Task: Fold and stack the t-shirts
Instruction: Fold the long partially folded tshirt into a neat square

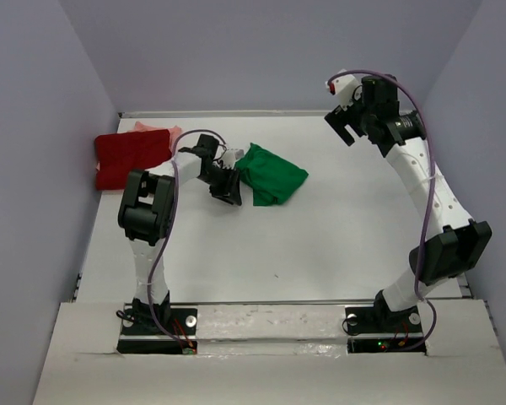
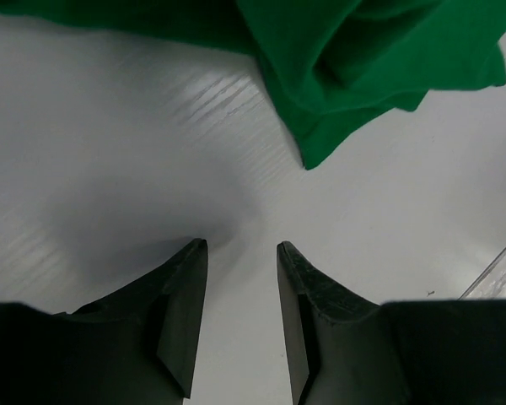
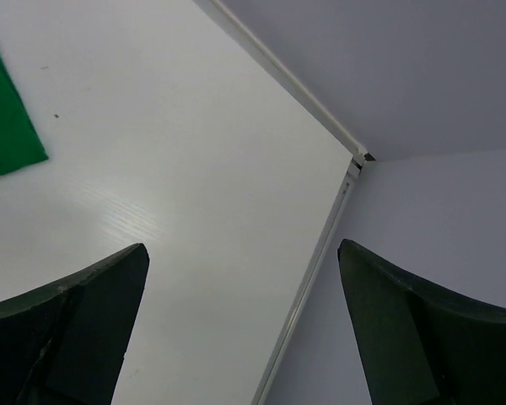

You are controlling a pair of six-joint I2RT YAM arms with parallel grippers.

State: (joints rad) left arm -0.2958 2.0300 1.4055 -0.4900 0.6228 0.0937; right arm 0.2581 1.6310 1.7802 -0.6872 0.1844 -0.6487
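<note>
Dark red t-shirt (image 1: 133, 159) lies folded into a flat block on the far-left part of the white table (image 1: 320, 245). A pale salmon-pink t-shirt (image 1: 158, 130) shows along its far edge, touching it; whether it runs under the red one cannot be told. Only the overhead camera shows these two.

Just to their right the left arm (image 1: 148, 211) reaches out over the table. The left gripper (image 1: 228, 189) is low at the near-left edge of the bright green t-shirt (image 1: 274, 174). That shirt lies rumpled near the middle of the table, apart from the red block. From above, the state of this pincer cannot be made out. Its own wrist camera settles it: the two dark fingers (image 2: 181, 312) stand a narrow gap apart, with bare table between them and nothing gripped. In that view the green cloth lies just beyond the fingertips without touching them. It is doubled over in layers, with one corner pointing back toward the gap.

Further right, the right arm (image 1: 422, 186) rises along the right side. The right gripper (image 1: 344, 128) is raised near the table's far-right corner, well apart from every shirt. Its wrist camera shows its fingers (image 3: 76, 321) spread wide and empty. Below them are bare table, the table's corner edge and the lilac wall (image 3: 422, 76). A sliver of the green shirt shows at the left edge of that view
</note>
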